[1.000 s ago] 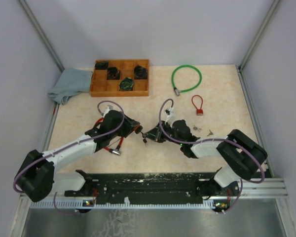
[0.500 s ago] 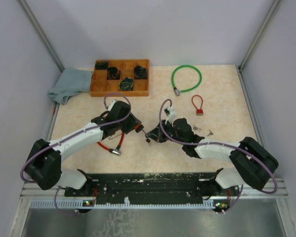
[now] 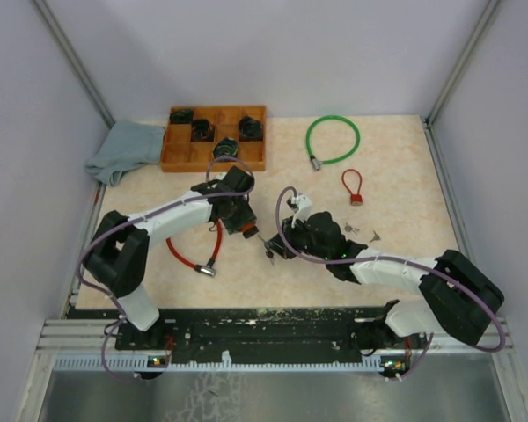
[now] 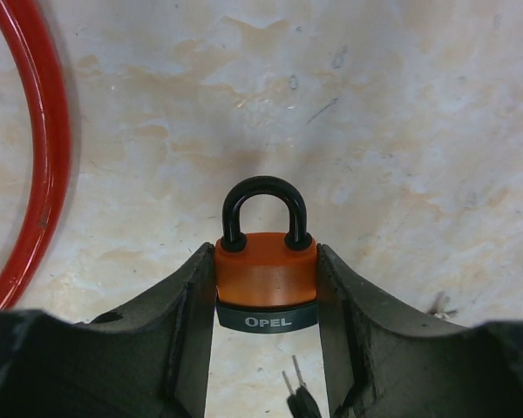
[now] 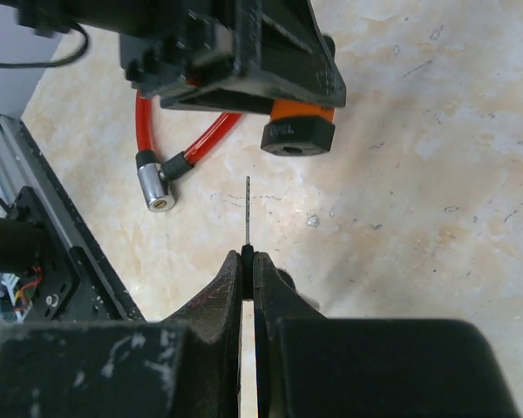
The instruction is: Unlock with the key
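**Pale marbled counter, key poised short of the padlock**

Walled in by plain grey panels, the counter [image 3: 387, 176] carries both arms at its middle, where they meet. The left gripper [image 4: 266, 252] has its jaws about halfway apart and clamped on the orange body of the padlock [image 4: 266, 270]. The black shackle points away from the wrist and is seated closed. The lock's dark base faces the other arm. A red cable lock [image 4: 44, 157] lies just beside it, untouched.

The right gripper [image 5: 247, 261] has its jaws pressed fully together on the head of the key [image 5: 247, 218], and the blade sticks straight out toward the padlock's base.

The step in hand appears to be lowering the padlock to the table. In the right wrist view the tip stands apart from the base and a little to one side of the keyhole. The next move likely calls for the left jaws to open and leave the padlock on the table.
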Robot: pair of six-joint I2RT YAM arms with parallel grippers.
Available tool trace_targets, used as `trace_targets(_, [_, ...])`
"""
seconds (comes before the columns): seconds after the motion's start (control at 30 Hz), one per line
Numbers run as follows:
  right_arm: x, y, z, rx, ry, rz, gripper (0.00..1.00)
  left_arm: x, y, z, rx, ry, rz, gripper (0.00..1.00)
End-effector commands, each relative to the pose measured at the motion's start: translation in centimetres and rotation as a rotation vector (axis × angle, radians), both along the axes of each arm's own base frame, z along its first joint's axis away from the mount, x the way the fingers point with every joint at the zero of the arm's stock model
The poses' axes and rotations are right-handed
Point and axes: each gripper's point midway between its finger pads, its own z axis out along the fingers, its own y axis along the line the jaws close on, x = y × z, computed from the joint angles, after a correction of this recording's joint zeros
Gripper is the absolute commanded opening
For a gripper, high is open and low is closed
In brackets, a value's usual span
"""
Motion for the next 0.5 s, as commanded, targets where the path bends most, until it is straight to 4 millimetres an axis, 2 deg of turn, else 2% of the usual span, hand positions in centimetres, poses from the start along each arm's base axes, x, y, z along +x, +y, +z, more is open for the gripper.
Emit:
trace_targets(0.0, [0.7, -0.2, 1.6, -0.010, -0.117, -0.002, 0.00, -0.8, 0.4, -2.2, 0.071, 0.090, -0.052, 0.13])
trace_targets(0.1, [1.0, -0.7, 1.1, -0.045, -0.129, -0.021, 0.00, -0.8, 0.3, -3.6, 0.089, 0.118, -0.058, 0.26])
trace_targets(0.17, [1.2, -1.0, 0.7, -0.067, -0.131, -0.028, 0.00, -0.8, 0.4, -4.2, 0.107, 0.129, -0.062, 0.29])
trace_targets(0.2, [1.2, -1.1, 0.6, -0.074, -0.130, -0.031, 0.00, -0.7, 0.4, -4.3, 0.114, 0.129, -0.061, 0.35])
trace_targets(0.3, [1.3, -1.3, 0.4, -0.085, -0.135, -0.037, 0.00, -0.6, 0.6, -4.6, 0.128, 0.127, -0.066, 0.52])
trace_targets(0.47, [1.4, -1.4, 0.4, -0.107, -0.151, -0.037, 0.00, -0.7, 0.5, -4.0, 0.117, 0.114, -0.081, 0.74])
